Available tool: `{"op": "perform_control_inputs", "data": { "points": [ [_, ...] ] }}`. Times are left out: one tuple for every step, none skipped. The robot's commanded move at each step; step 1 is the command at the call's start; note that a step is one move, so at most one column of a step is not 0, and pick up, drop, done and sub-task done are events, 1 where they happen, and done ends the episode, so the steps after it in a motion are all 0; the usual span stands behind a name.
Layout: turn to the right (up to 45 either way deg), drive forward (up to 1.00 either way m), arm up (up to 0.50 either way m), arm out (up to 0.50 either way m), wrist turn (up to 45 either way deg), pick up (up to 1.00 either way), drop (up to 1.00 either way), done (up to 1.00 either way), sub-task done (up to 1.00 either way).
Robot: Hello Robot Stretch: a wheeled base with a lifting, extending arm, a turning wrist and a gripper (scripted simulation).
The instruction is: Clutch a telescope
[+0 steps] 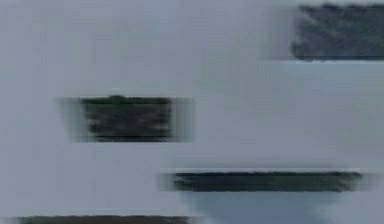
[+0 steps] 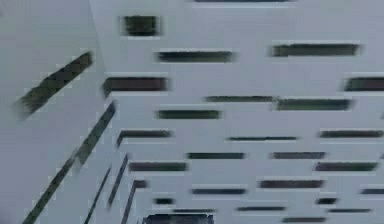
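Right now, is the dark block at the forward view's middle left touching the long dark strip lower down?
Apart. The forward view shows the dark block and the long dark strip with a band of pale surface between them.

Straight ahead, a pale grey plane (image 1: 220,100) bears staggered dark oblong patches (image 1: 128,117). To the arm side, rows of dark oblong patches (image 2: 190,114) cross two pale planes (image 2: 250,75) meeting at a corner; floor, wall or shelf, unclear.

Robot's body out of frame; before the cameras, pale grey surface (image 1: 230,110) with dark, flat rectangular slots (image 1: 125,117).
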Motion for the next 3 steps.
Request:
{"op": "perform_control_inputs", "data": {
  "points": [
    [0.0,0.00,0.00,0.00,0.0,1.00,0.00,0.00,0.00],
    [0.0,0.00,0.10,0.00,0.0,0.00,0.00,0.00,0.00],
    [0.0,0.00,0.00,0.00,0.0,0.00,0.00,1.00,0.00]
  ]
}}
